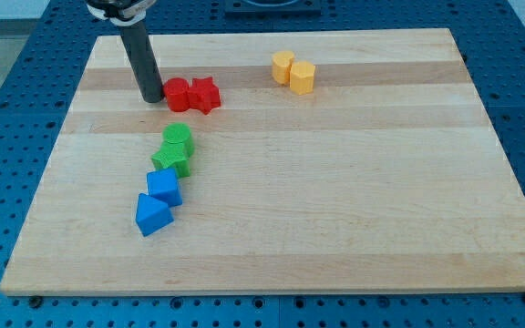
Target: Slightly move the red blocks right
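A red round block (178, 94) and a red star-shaped block (204, 94) sit touching side by side at the upper left of the wooden board (354, 182). My tip (152, 98) stands on the board just left of the red round block, touching it or nearly so. The dark rod rises from there toward the view's top left.
Two yellow blocks (294, 72) sit together near the view's top middle. Two green blocks (174, 148) lie below the red ones, and two blue blocks (159, 202) lie below those, forming a slanted column. A blue perforated table surrounds the board.
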`<state>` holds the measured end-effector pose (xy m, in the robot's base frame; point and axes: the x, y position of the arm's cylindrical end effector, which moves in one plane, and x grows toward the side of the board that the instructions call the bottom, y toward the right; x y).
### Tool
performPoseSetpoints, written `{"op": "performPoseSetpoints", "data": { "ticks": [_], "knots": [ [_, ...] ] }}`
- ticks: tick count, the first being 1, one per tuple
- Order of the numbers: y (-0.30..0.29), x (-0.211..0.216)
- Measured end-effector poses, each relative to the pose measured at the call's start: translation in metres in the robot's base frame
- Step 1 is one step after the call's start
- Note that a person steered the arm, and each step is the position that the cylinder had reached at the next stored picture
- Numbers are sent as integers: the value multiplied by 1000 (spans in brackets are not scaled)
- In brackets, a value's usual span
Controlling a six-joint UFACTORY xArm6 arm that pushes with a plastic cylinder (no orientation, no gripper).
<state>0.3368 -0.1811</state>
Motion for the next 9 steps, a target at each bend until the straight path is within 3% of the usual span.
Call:
{"op": "performPoseSetpoints", "data": {
  "ticks": [7,9],
  "knots": [
    [11,-8],
    [59,-15]
  ]
}}
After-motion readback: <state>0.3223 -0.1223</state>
